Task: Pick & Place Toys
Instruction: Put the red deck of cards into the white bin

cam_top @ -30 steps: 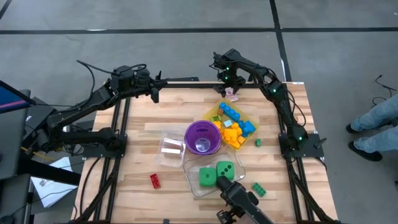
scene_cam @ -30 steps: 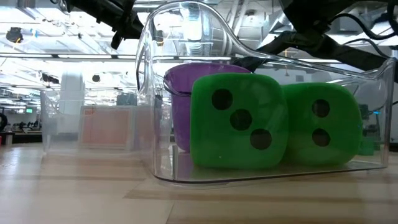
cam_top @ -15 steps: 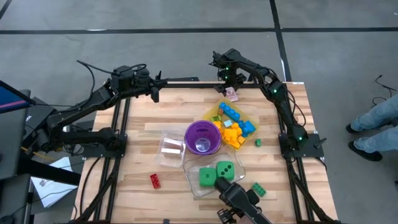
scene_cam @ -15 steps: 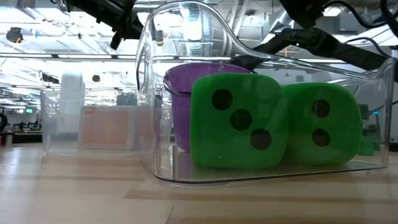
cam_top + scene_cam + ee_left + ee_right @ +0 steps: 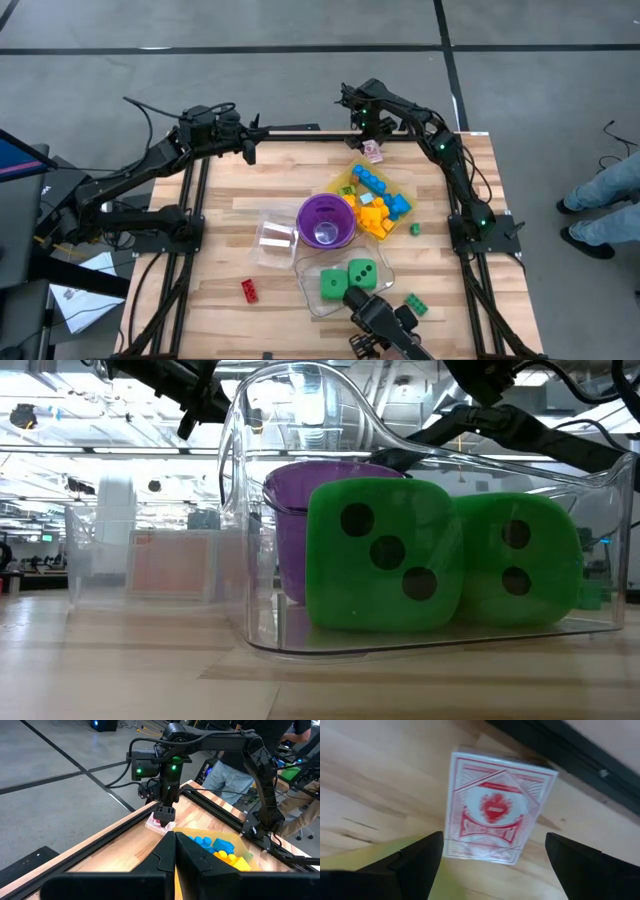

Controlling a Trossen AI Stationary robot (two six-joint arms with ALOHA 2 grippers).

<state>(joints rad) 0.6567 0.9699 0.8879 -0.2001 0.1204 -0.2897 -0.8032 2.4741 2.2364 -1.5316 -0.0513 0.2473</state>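
The sorting looks partly done, judging by where things lie. Two green dice (image 5: 347,277) sit in a clear tub (image 5: 308,288) near the bench's front edge, and a heap of blue, yellow and orange bricks (image 5: 377,203) fills a yellow translucent tray (image 5: 344,185) beside the purple cup (image 5: 325,221). Still loose on the wood are a red brick (image 5: 249,290) toward the front left, a small green piece (image 5: 415,230) just right of the tray, and a green brick (image 5: 416,304) near the front right; a second clear tub (image 5: 273,238) left of the cup holds a clear box-like thing. The right claw (image 5: 372,147) hangs at the far edge with its fingers spread wide over a red-backed card box (image 5: 497,811), pinching nothing. The left claw (image 5: 173,851) is pressed together and holds nothing, poised over the far left part of the bench. The bench (image 5: 230,220) is pale wooden planking in a black frame, standing on a grey floor with dark lines. A person's legs in jeans (image 5: 600,195) show at the right.
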